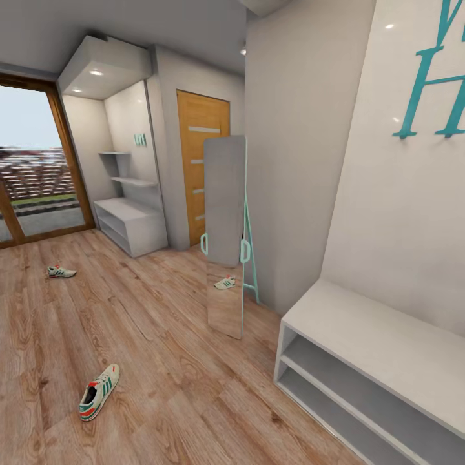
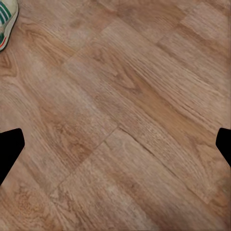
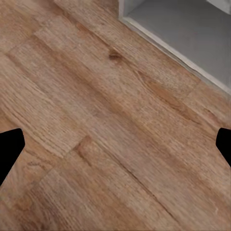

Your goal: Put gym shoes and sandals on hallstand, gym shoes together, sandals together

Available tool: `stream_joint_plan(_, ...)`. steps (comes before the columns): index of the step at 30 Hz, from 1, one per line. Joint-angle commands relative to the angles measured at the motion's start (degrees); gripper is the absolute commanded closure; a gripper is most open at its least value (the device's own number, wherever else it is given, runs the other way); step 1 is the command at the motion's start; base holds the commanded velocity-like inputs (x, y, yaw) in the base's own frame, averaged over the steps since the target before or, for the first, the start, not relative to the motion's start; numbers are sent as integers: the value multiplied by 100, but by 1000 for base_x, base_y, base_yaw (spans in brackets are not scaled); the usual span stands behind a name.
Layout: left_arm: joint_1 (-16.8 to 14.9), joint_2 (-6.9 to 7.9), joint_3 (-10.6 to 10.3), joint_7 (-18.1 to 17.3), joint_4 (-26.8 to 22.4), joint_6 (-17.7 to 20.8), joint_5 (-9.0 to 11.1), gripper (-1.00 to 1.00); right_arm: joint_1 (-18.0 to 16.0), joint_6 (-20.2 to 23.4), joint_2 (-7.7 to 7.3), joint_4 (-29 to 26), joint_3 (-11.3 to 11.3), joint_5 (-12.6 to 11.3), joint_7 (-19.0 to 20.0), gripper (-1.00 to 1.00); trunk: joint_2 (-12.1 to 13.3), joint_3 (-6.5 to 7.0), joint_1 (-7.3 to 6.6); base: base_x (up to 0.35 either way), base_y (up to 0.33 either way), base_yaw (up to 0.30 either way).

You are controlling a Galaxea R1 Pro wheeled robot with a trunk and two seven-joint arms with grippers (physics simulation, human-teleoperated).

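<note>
Two cream-white gym shoes with green stripes lie apart on the wood-plank corridor floor: one gym shoe near me at the left, the other gym shoe farther back. The near shoe's edge shows in the left wrist view. The hallstand, with its staggered wall shelves, stands at the far end by the glass door. The sandals are out of view. My left gripper hangs open over bare planks. My right gripper is open over the floor, with nothing between its fingers.
A plain white low bench with two open tiers stands close at my right; its corner shows in the right wrist view. A standing mirror with a teal frame leans by the wall and reflects a shoe. A wooden door is behind it.
</note>
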Motion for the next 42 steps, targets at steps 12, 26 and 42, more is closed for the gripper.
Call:
stream_joint_plan(12,-25,-7,39,-2,42,-36,86,-100,-57,-37,-204,-71,21,57,58,-100,-3,-6,0,0,0,0)
stream_joint_plan(26,-9,52,126,-22,41,-45,593,-100,-58,-38,-217,-83,25,62,7,-100,-3,-32,0,0,221,47)
stream_joint_plan(42,1,61,123,-22,35,-47,605,-100,-58,-38,-215,-83,25,61,5,-100,-3,-128,0,0,308,177)
